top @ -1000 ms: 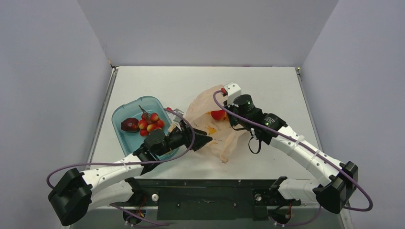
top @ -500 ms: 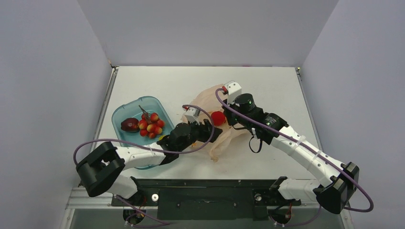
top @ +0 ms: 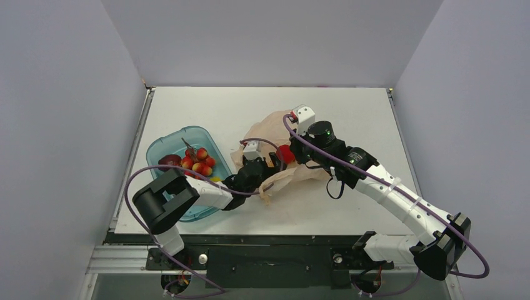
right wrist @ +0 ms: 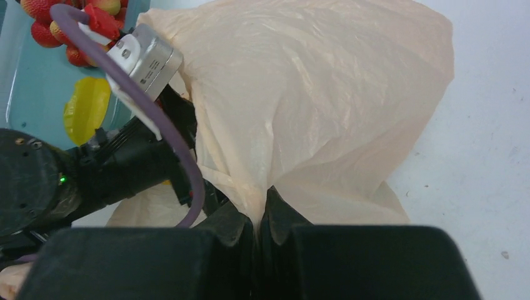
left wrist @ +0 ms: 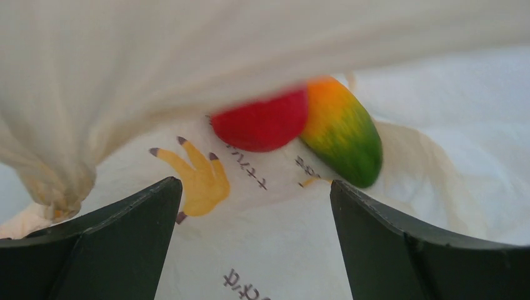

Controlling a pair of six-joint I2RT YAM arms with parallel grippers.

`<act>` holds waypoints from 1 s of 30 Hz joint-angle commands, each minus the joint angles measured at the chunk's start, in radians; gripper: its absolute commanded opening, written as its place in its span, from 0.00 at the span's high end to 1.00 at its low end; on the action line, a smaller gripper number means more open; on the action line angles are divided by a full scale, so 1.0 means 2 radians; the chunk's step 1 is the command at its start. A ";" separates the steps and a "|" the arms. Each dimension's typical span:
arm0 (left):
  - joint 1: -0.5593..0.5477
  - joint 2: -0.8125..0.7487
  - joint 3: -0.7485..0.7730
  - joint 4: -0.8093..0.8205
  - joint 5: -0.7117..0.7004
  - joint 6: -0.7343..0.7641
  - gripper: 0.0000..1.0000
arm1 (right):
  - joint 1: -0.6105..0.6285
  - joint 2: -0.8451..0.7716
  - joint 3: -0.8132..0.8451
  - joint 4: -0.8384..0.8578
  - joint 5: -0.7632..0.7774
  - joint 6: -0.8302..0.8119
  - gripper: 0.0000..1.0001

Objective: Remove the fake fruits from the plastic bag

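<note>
The peach plastic bag [top: 267, 128] lies mid-table, its upper film pinched and lifted by my shut right gripper [top: 295, 156]. In the right wrist view the fingers [right wrist: 261, 209] clamp a fold of the bag [right wrist: 312, 94]. My left gripper [top: 275, 164] is open and empty, reaching into the bag's mouth. In the left wrist view its open fingers [left wrist: 256, 187] rest over the bag's printed inner film [left wrist: 187, 56]. A round red fruit [left wrist: 262, 122] and a green-orange mango [left wrist: 344, 137] lie just ahead, untouched. The red fruit [top: 285, 154] also shows from above.
A teal tray [top: 164, 142] at the left holds the lychee bunch [top: 197, 164], a dark red fruit [top: 167, 162] and a yellow fruit [right wrist: 86, 109]. The left arm passes over the tray's near right corner. Grey walls enclose the table on three sides.
My left arm reached down and pushed its open gripper forward into the bag's mouth. My right gripper kept its hold on the bag and moved slightly.
</note>
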 commanded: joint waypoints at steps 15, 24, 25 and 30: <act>0.028 0.209 0.217 0.058 -0.129 -0.026 0.12 | 0.000 -0.017 0.001 0.009 -0.048 -0.006 1.00; 0.030 0.264 0.310 -0.021 -0.074 0.024 0.28 | -0.004 -0.031 -0.010 0.009 -0.042 -0.015 1.00; 0.034 0.268 0.314 -0.027 -0.056 0.022 0.35 | -0.003 -0.032 -0.011 0.009 -0.040 -0.015 1.00; 0.037 0.263 0.302 -0.011 -0.029 0.022 0.47 | -0.005 -0.048 -0.023 0.007 -0.030 -0.020 1.00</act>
